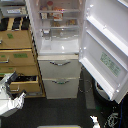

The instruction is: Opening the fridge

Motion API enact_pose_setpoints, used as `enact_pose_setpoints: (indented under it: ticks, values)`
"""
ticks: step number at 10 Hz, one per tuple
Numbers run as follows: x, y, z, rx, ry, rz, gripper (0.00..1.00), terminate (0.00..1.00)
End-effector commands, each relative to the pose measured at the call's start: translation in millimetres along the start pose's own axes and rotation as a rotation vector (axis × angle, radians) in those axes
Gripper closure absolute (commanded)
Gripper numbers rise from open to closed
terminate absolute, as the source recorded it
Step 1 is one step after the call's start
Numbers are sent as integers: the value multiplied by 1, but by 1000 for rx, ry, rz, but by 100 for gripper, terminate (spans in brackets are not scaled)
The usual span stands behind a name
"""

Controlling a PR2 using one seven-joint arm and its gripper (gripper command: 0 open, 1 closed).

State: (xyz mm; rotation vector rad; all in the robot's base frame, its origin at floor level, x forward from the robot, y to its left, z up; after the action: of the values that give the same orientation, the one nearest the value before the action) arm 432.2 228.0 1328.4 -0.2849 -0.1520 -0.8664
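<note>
The tall white fridge (59, 52) stands in the middle of the exterior view. Its large upper door (102, 40) is swung wide open toward the view's right, showing the inner door racks and a green-and-white sticker (111, 65). Shelves with food (56, 17) show inside. Both lower drawers are shut, each with a curved silver handle (60, 63) (61, 82). My white arm with its dark gripper (13, 84) is at the lower left, in front of the wooden cabinet and apart from the fridge. The picture is too coarse to show how the fingers stand.
A wooden drawer cabinet (17, 55) with green labels stands against the fridge's left side. A round white bin (102, 92) sits under the open door. A small white bottle (94, 121) and cables (114, 119) lie on the dark floor at the lower right.
</note>
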Motion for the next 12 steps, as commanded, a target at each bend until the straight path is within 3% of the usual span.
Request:
enact_pose_setpoints:
  ticks: [1, 3, 5, 7, 12]
  values:
    - [-42, 182, -141, 65, 37, 333, 0, 0]
    - [-59, 209, -161, 64, 38, 415, 0, 0]
    - [-14, 185, -175, 51, 27, 357, 0, 0]
    - [165, 104, -208, -35, -45, 119, 0, 0]
    - [364, -78, -244, -122, -80, -265, 0, 0]
